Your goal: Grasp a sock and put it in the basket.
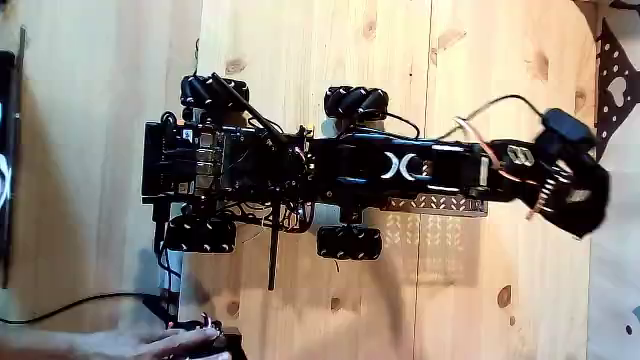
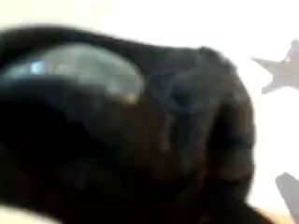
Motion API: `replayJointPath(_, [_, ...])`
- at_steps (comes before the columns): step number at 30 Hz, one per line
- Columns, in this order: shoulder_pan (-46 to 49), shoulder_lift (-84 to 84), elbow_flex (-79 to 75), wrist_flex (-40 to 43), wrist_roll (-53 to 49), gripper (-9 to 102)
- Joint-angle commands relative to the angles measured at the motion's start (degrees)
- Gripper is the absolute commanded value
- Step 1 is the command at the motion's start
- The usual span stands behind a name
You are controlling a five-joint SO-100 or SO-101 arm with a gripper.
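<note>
Fixed view alone shows the basket beneath the arm.

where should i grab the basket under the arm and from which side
Probably the basket by its long lattice wall, which pokes out below the arm in the fixed view. Come down from above on that side: the wall looks thin enough for the jaws to straddle its rim, and the arm covers the rest.

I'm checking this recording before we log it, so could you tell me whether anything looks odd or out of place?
The wrist view is almost wholly covered by a dark blurred mass, too close to identify. In the fixed view, a person's hand rests at the bottom edge beside the wheeled robot on the wooden table.
</note>
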Motion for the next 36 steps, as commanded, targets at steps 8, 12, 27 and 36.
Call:
replayJointPath(8, [-2.46, 17.23, 14.33, 18.02, -6.24, 0])
replayJointPath(12, [-2.99, 18.98, 20.04, 19.51, -8.35, 0])
replayJointPath(27, [-1.67, 15.47, 32.96, 19.34, -14.85, 0])
replayJointPath(36, [-1.58, 20.65, 36.83, 23.47, -19.51, 0])
